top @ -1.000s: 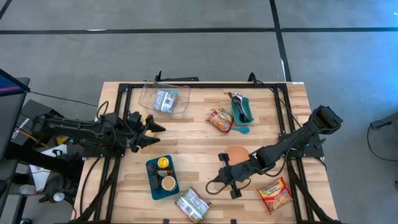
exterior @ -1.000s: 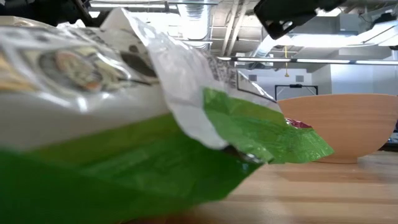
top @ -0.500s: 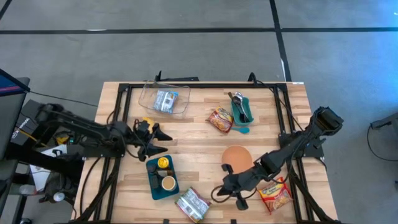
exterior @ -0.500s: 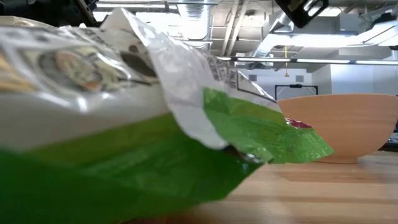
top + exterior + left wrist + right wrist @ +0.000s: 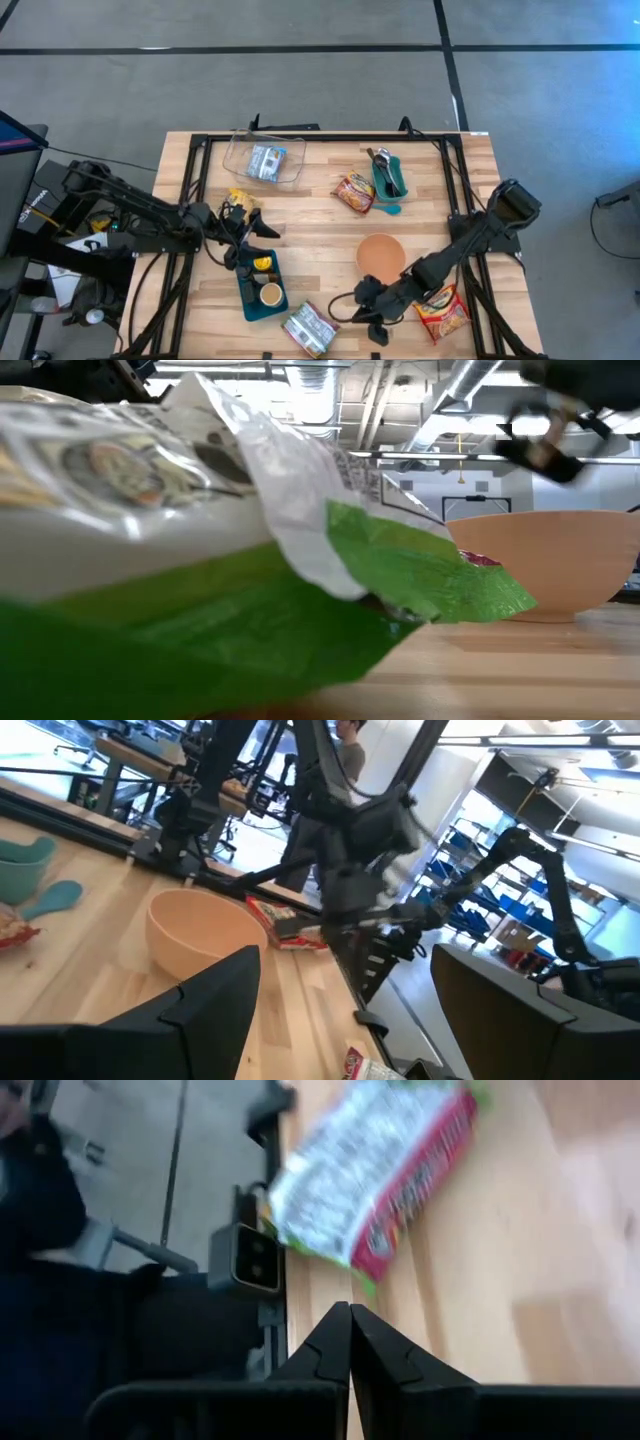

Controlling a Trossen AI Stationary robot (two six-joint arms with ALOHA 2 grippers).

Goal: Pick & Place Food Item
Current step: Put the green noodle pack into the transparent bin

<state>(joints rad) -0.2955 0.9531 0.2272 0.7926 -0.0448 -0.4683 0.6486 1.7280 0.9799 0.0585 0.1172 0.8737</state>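
A clear plastic container (image 5: 238,158) sits in the upper left of the wooden table (image 5: 310,225) in the high view, and a teal dish (image 5: 395,182) holding metal utensils (image 5: 382,158) stands at upper centre-right. A round wooden bowl (image 5: 381,256) rests right of centre. Lower left of centre lies a teal tray (image 5: 247,290) with a small cup (image 5: 270,295) and a yellow item (image 5: 262,263) on it. Grey floor (image 5: 320,80) crossed by dark lines surrounds the table
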